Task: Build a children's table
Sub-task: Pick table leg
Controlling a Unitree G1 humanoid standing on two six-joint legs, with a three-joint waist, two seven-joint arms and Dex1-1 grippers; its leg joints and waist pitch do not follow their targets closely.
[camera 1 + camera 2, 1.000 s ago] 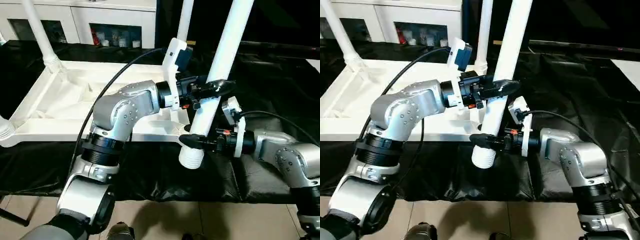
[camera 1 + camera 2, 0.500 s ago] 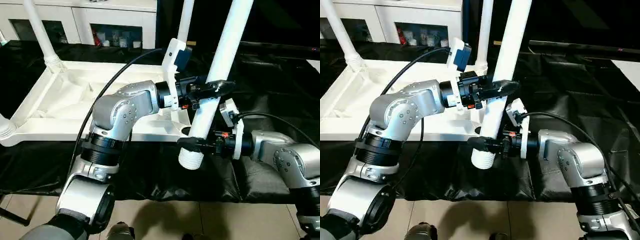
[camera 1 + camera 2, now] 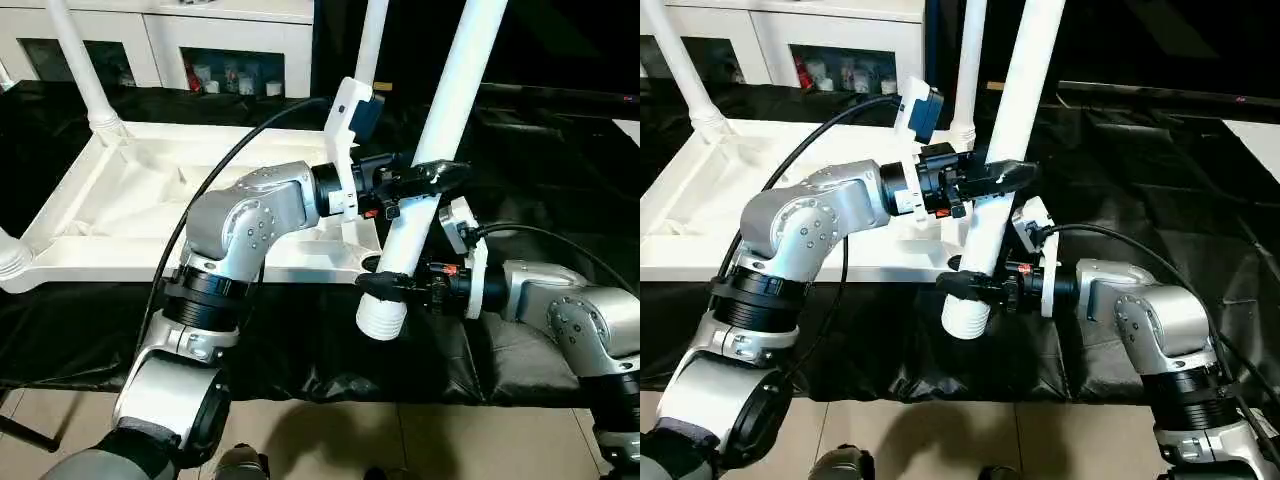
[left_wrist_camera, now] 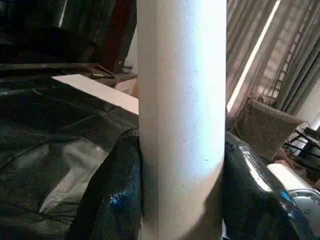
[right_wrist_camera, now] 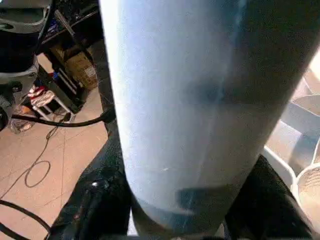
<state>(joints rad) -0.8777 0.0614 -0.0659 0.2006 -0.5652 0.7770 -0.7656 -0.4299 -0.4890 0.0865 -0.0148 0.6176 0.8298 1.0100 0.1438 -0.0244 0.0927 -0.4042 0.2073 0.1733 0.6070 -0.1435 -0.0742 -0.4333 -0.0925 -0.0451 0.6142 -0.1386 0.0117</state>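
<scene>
1. Where it lies upside down on the black cloth (image 3: 520, 140), the white plastic table top (image 3: 130, 215) shows its ribbed underside, a raised rim all round and round sockets at the corners; it spreads out to the left of both grippers.
2. A long white tube leg (image 3: 82, 70) stands already in the far left corner socket, well away from either gripper, and another white leg (image 3: 372, 40) rises just behind the left gripper.
3. The left gripper (image 3: 425, 178) reaches across from the left on its silver forearm, and its two black fingers (image 3: 440, 170) are clamped round the loose leg (image 3: 450, 110) about halfway along the part that shows.
4. That loose leg is a smooth, white, slightly tapered tube, tilted so that its top leans to the right, away from the table top; in the left wrist view it passes straight between the fingers.
5. Below the left gripper, the leg's lower end (image 3: 382, 315) is ribbed like a screw thread and hangs just in front of the table top's near right corner, over the cloth.
6. The right gripper (image 3: 385, 283) comes in from the right and grasps the same leg just above that ribbed end, its black fingers wrapped on either side of the tube.
</scene>
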